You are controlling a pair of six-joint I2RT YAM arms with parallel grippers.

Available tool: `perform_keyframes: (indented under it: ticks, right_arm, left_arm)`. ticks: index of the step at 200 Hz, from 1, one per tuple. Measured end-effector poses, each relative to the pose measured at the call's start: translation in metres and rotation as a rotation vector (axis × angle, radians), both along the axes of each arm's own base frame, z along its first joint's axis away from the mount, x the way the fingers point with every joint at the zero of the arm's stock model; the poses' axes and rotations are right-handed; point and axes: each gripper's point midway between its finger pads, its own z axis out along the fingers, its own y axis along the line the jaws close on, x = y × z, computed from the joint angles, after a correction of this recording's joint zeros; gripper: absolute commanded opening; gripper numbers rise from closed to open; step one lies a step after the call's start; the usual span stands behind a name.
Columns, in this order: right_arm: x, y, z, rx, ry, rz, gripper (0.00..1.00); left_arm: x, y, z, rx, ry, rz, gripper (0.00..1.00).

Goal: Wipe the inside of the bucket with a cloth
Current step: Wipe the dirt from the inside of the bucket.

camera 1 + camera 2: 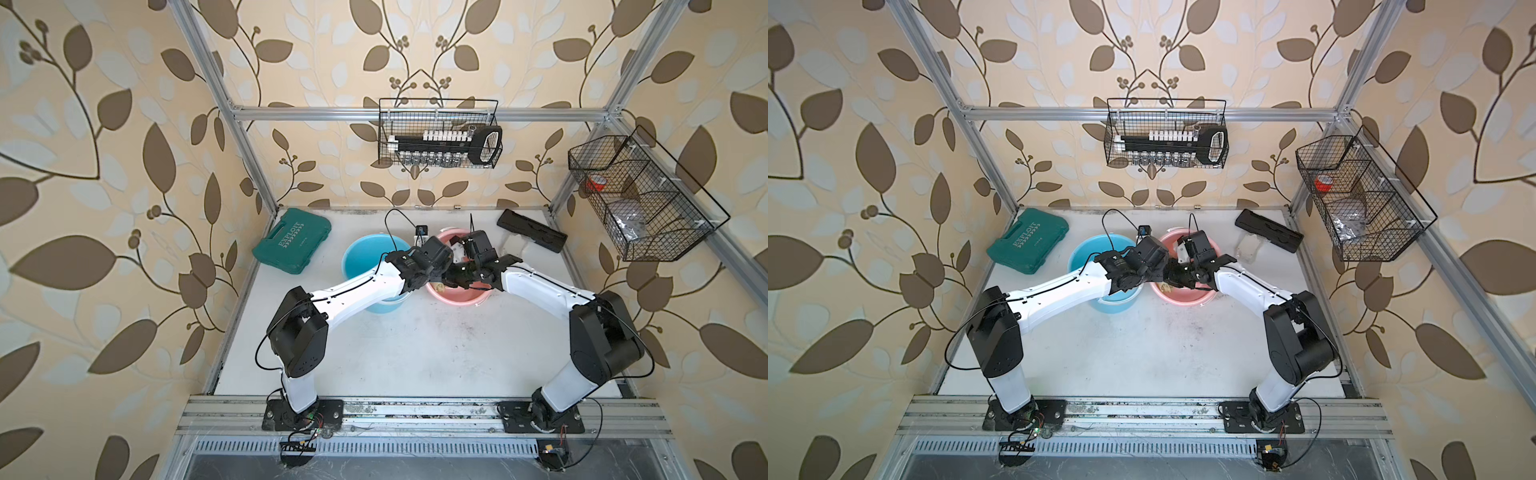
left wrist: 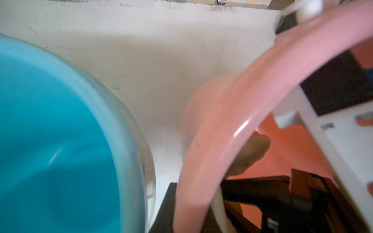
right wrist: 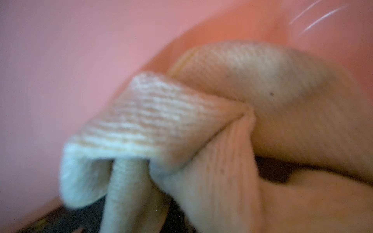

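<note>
The pink bucket (image 1: 457, 300) (image 1: 1183, 297) stands mid-table, with both arms reaching into it. My left gripper (image 1: 448, 275) (image 2: 193, 201) is shut on the bucket's near-left rim (image 2: 232, 121), one dark finger outside the wall and one inside. My right gripper (image 1: 467, 279) (image 1: 1188, 277) is down inside the bucket, shut on the cloth (image 3: 262, 100). The cloth is a bunched, pale beige rag that lies against the pink inner wall. A small bit of the cloth (image 1: 438, 286) (image 2: 256, 149) shows below the rim. The right fingers are mostly hidden behind its folds.
A blue bucket (image 1: 365, 253) (image 2: 50, 131) stands right beside the pink one, under my left forearm. A green tool case (image 1: 293, 241) lies at the back left and a black case (image 1: 532, 230) at the back right. Wire baskets (image 1: 440, 133) (image 1: 640, 199) hang on the frame.
</note>
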Motion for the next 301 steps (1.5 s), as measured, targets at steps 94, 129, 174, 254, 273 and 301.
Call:
perform_keyframes:
  ticks: [94,129,174,254,273,301]
  right_arm:
    - [-0.041,-0.024,-0.008,-0.26,0.001,0.172,0.0]
    - [-0.054,-0.044,-0.011,-0.388,0.041,0.191,0.0]
    - [-0.065,-0.073,-0.002,-0.572,0.074,0.179,0.0]
    - [-0.057,-0.121,0.026,-0.836,0.044,0.087,0.0]
    - [-0.049,-0.129,0.042,-0.882,0.004,0.055,0.0]
    - [-0.043,-0.135,0.048,-0.94,-0.006,0.046,0.0]
  left_arm:
    - [-0.005,-0.007,-0.007,0.02,0.041,-0.044,0.0]
    - [-0.008,-0.016,-0.007,0.008,0.05,-0.065,0.0]
    - [-0.007,-0.02,-0.007,-0.001,0.054,-0.071,0.0]
    - [-0.007,-0.02,-0.007,-0.004,0.056,-0.068,0.0]
    - [-0.007,-0.02,-0.007,-0.005,0.057,-0.068,0.0]
    - [-0.007,-0.02,-0.007,-0.006,0.056,-0.068,0.0]
